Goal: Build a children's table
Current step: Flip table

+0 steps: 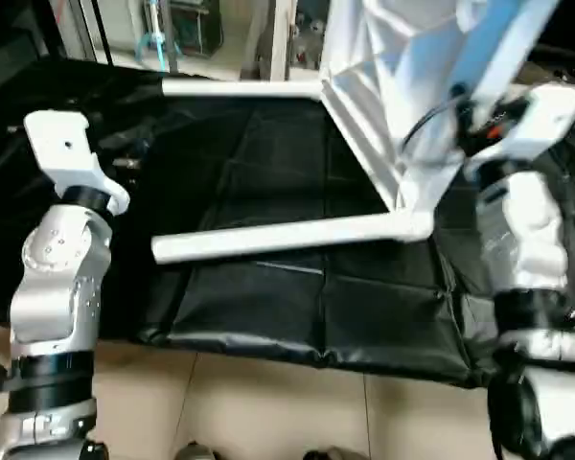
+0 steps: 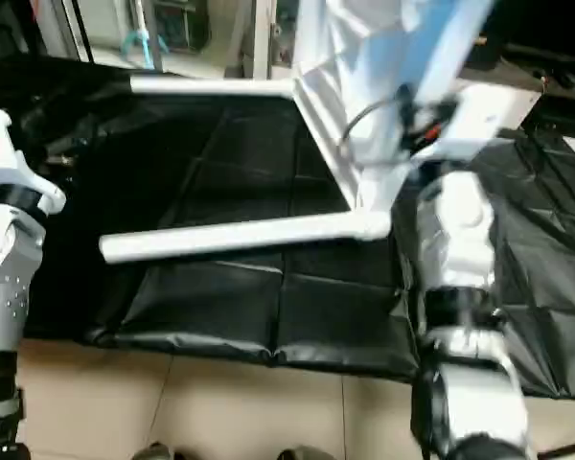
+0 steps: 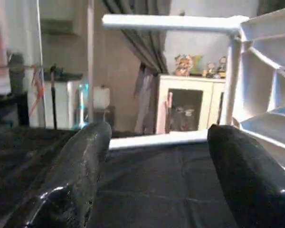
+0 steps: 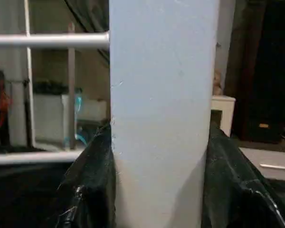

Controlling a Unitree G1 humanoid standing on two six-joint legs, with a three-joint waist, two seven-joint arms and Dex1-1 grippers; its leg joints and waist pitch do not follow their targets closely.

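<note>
the left gripper is hanging wide open with nothing in it, near the black mat. the right gripper is clamping the edge of the white tabletop, which is standing tilted on the mat, two legs jutting sideways.

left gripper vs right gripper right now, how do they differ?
The left gripper is open with nothing between its fingers; the right gripper is closed on the white tabletop's edge. The left hangs clear of the tabletop; the right works at the tabletop. Both have two black fingers.
</note>
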